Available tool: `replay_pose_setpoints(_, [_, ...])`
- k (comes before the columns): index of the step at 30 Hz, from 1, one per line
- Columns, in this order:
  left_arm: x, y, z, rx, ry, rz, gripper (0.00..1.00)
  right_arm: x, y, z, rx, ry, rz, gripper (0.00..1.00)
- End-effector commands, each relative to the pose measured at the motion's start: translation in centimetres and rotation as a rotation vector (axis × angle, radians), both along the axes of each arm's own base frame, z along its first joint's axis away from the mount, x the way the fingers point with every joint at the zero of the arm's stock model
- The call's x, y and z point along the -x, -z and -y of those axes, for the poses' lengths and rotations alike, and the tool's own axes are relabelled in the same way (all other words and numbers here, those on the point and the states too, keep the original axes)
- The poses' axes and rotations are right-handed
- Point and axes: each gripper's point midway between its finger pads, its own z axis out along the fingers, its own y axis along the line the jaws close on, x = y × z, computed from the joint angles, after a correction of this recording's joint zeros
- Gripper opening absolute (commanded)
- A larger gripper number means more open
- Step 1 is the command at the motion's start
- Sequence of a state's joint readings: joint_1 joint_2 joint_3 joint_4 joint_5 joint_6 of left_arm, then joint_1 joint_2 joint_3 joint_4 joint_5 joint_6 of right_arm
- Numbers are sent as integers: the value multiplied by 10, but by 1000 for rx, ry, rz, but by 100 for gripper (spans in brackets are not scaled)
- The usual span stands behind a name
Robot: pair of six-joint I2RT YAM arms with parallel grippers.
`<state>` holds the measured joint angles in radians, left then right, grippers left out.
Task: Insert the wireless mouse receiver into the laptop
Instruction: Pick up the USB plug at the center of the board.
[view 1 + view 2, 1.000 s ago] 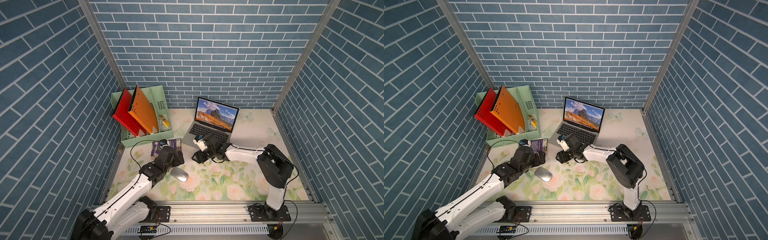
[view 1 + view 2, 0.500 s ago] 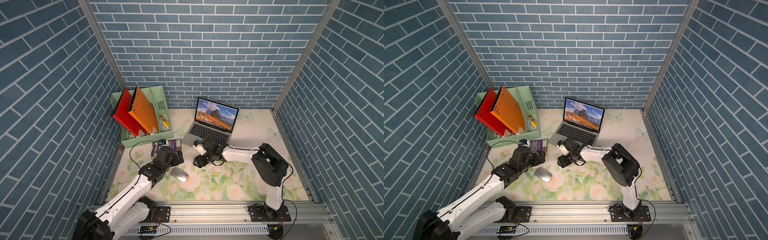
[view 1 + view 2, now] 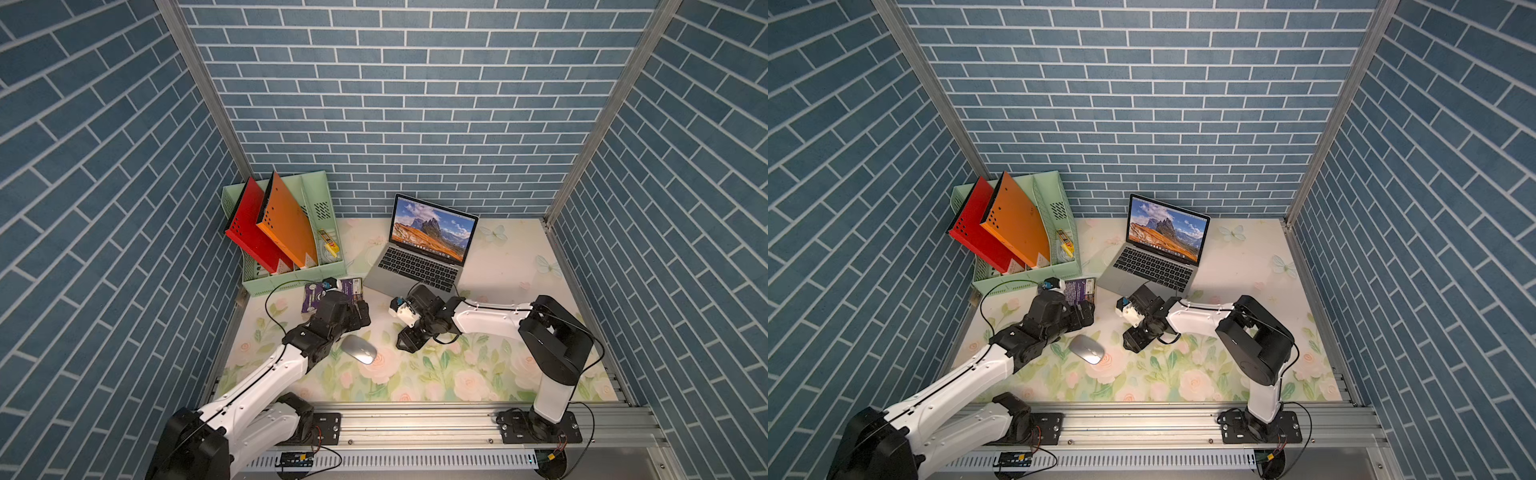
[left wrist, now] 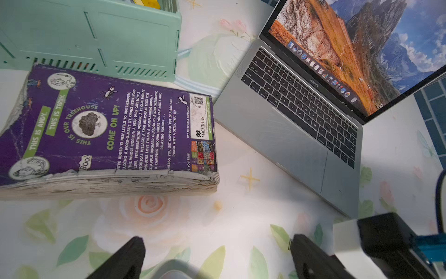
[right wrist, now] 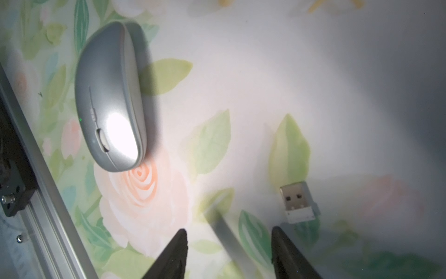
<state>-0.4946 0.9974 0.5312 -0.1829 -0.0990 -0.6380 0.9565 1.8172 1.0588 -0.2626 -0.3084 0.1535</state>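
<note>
The laptop (image 3: 419, 253) (image 3: 1154, 257) (image 4: 301, 125) stands open at the back of the floral mat, screen lit. The wireless mouse (image 3: 359, 349) (image 3: 1087, 349) (image 5: 111, 101) lies in front of it, between the two arms. The receiver (image 5: 298, 201), a small USB plug with a white cap, lies flat on the mat just past one fingertip of my right gripper (image 5: 229, 233) (image 3: 409, 343) (image 3: 1136, 343), outside the gap. That gripper is open and holds nothing. My left gripper (image 4: 217, 241) (image 3: 361, 313) (image 3: 1086, 313) hovers wide open over bare mat beside the mouse.
A worn purple book (image 4: 108, 130) (image 3: 332, 291) lies left of the laptop, in front of a green file rack (image 3: 291, 266) (image 4: 96, 36) holding red and orange folders. An aluminium rail (image 3: 415, 419) runs along the front edge. Brick walls close in three sides.
My right gripper has moved from the laptop's front edge toward the front of the mat, down near the receiver. The left arm has barely shifted.
</note>
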Motion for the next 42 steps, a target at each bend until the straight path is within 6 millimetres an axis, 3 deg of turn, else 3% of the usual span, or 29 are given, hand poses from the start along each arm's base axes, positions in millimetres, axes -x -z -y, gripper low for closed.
replay_pose_setpoints(1, [-2,2,0,0,10,5,100,-16,-12,18,69,-14,166,55])
replay_pose_setpoints(6, [-4,-6,13,42,67,42,100,-39,-34,27,58,-46,399,54])
replay_pose_setpoints(12, [-8,-14,33,104,155,72,96,-42,-17,23,64,-156,445,51])
replay_pose_setpoints(20, [-2,6,32,105,166,26,96,-32,-3,8,6,-245,404,46])
replay_pose_setpoints(28, [0,11,28,112,162,11,96,-38,19,14,41,-232,373,39])
replay_pose_setpoints(33, [1,11,29,123,166,10,96,-36,31,16,54,-241,330,29])
replay_pose_setpoints(37, [2,11,31,136,179,3,95,-36,37,21,76,-238,324,16])
replay_pose_setpoints(42, [10,12,58,281,279,-12,88,-35,26,16,28,-217,331,6])
